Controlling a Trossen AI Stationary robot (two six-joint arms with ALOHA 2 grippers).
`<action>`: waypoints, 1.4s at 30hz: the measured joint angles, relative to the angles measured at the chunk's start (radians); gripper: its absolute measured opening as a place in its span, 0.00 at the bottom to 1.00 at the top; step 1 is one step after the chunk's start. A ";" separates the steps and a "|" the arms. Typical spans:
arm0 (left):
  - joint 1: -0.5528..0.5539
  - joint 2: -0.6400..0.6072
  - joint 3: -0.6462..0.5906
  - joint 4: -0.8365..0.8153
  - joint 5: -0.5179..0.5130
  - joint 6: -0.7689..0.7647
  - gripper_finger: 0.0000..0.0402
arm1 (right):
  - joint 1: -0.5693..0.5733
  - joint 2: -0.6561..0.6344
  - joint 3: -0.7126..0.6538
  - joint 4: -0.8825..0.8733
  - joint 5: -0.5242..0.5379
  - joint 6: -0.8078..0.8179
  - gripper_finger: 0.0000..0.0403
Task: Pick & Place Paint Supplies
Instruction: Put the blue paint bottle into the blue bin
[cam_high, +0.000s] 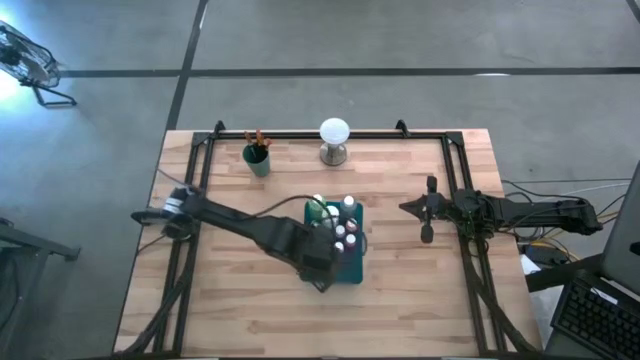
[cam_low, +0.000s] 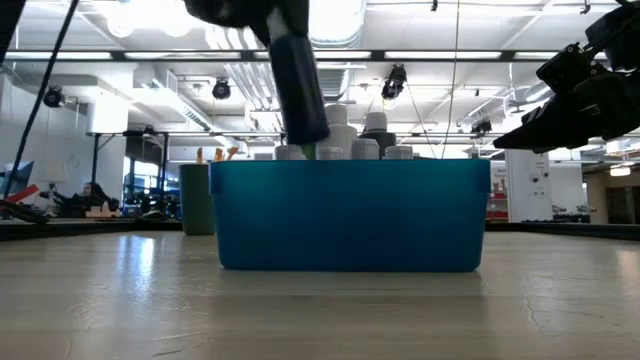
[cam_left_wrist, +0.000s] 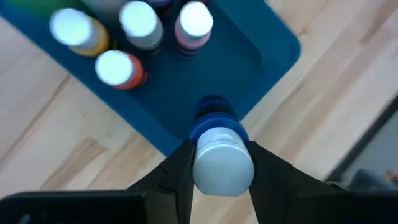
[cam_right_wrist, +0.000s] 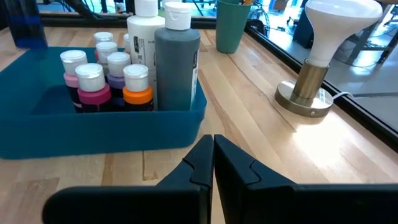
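Blue bottle (cam_left_wrist: 216, 146) clamped in left gripper (cam_left_wrist: 217, 171), tray (cam_left_wrist: 273, 50) right below | most bottles already in | right gripper (cam_right_wrist: 213, 155) shut, idle.

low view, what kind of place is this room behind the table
Probably a large open lab or workshop. Behind the blue bin run bright ceiling strip lights, exposed pipes and hanging cables. Desks with equipment stand at the far left.
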 joint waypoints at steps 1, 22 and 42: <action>0.000 0.017 0.005 0.000 0.001 0.016 0.30 | 0.000 0.000 0.000 0.000 0.000 0.000 0.02; 0.056 0.175 0.002 -0.043 0.026 0.163 0.30 | 0.000 0.000 0.000 0.000 0.000 -0.005 0.02; 0.098 0.174 -0.069 0.013 0.069 0.174 0.30 | 0.000 0.000 0.000 0.000 0.000 -0.005 0.02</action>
